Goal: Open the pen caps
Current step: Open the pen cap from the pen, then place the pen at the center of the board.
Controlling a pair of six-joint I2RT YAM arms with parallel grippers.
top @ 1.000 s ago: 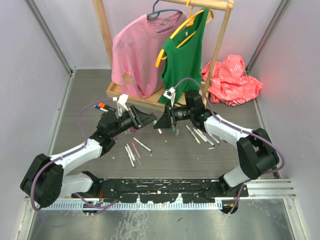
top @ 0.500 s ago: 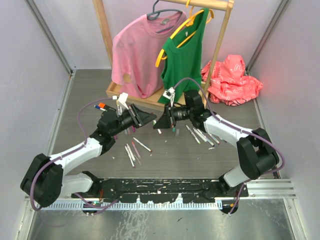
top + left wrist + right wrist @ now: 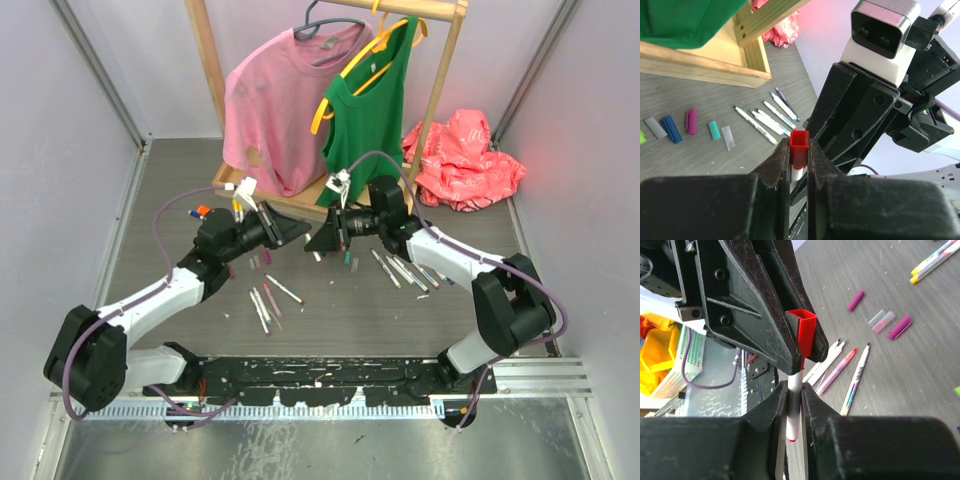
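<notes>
ARMS SHARE ONE PEN: Two robot arms meet nose to nose above the middle of the grey table point(image 3: 330, 320), with a single pen held between them. The left claw point(image 3: 799, 156) is pressed together on a red cap point(image 3: 799, 145), its two black fingers squeezing the cap's flat sides. The right claw point(image 3: 794, 399) pinches the white marker point(image 3: 794, 412) further down its barrel. In the right wrist view the red cap sits at 12 o'clock from the barrel, roughly in line with it; whether it is free of the pen cannot be told.

Loose caps point(image 3: 691, 121) lie on the table below. In the left wrist view a grey, a blue, a purple, a teal and a clear one form a row at 9 o'clock from the held cap, near the foot of the wooden rack point(image 3: 700, 65). The right wrist view shows two purple caps and a pale one at 2 o'clock from the pen.

From above, other markers point(image 3: 400, 268) lie in a loose row at 4 o'clock from the claws, with a second bunch at 7 o'clock. The rack stands at 12 o'clock, carrying a pink shirt point(image 3: 270, 100) and a green top point(image 3: 370, 110) on hangers. A crumpled red bag point(image 3: 465, 155) lies at 2 o'clock
</notes>
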